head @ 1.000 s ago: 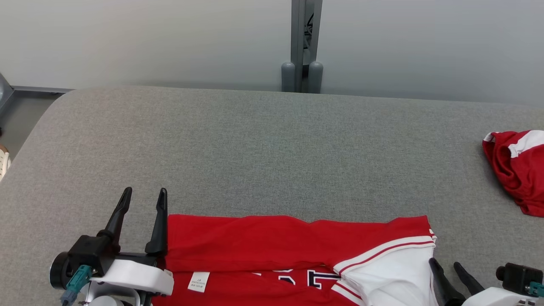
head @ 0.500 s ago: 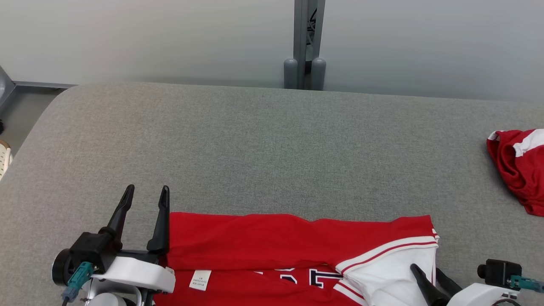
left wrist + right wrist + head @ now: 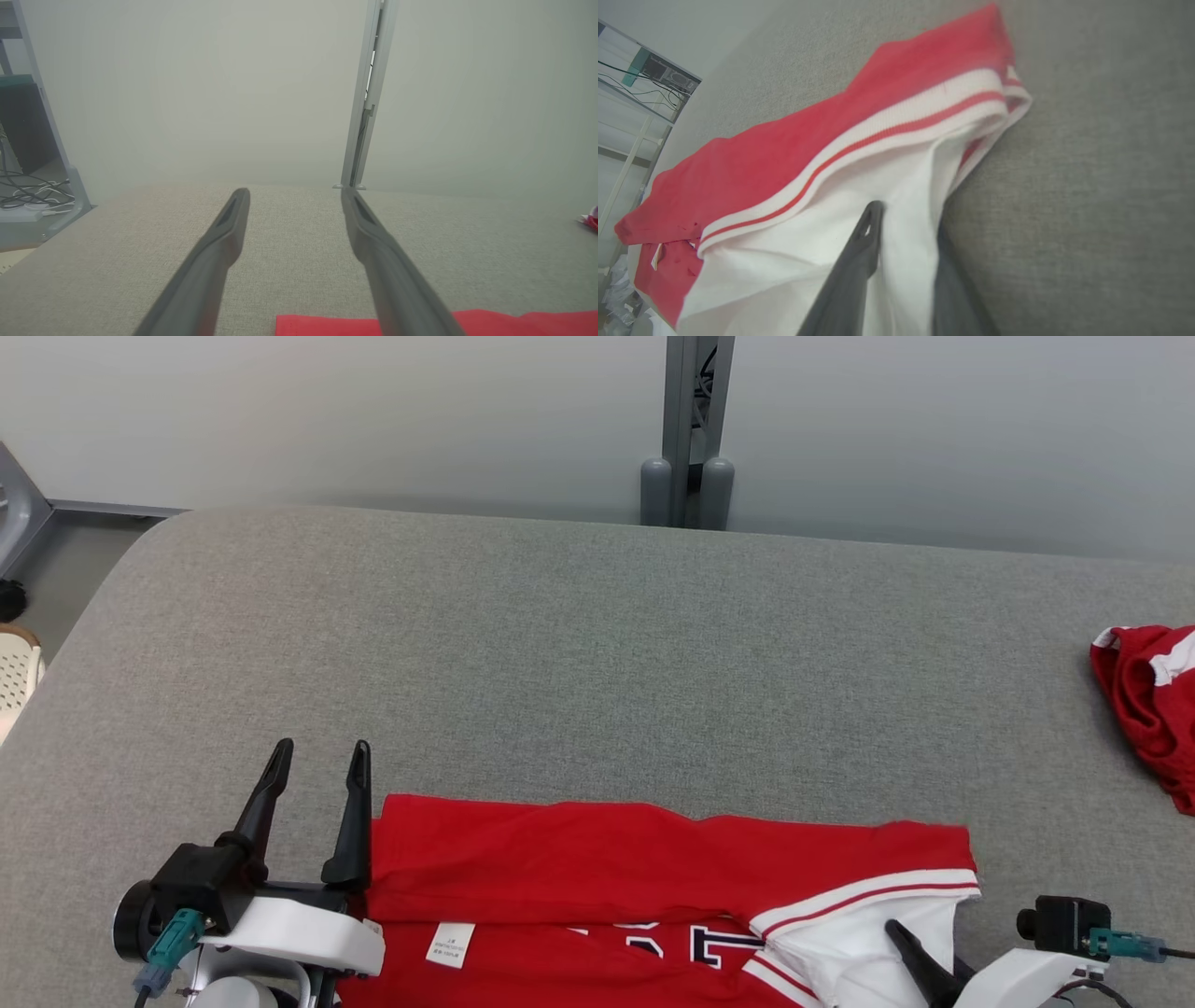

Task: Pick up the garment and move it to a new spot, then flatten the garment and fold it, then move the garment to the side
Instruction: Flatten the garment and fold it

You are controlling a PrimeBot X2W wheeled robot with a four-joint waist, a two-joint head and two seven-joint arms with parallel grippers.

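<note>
Sliding in from the bare counter (image 3: 597,644) beside the garment (image 3: 597,859), the right gripper (image 3: 906,224) now has one finger lying on the white sleeve (image 3: 817,233) and the other tucked under its edge. The fabric passes between the jaws, but I cannot tell whether they pinch it. The red garment lies spread along the counter's near edge. The left gripper (image 3: 320,751) sits just beside its left edge, jaws wide and empty. Another red bundle (image 3: 1144,700) lies well apart, far right.

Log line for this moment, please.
left hand: open, beside edge of red-and-white jersey garment | right hand: closing, astride white sleeve edge | garment: folded, on grey fabric table
</note>
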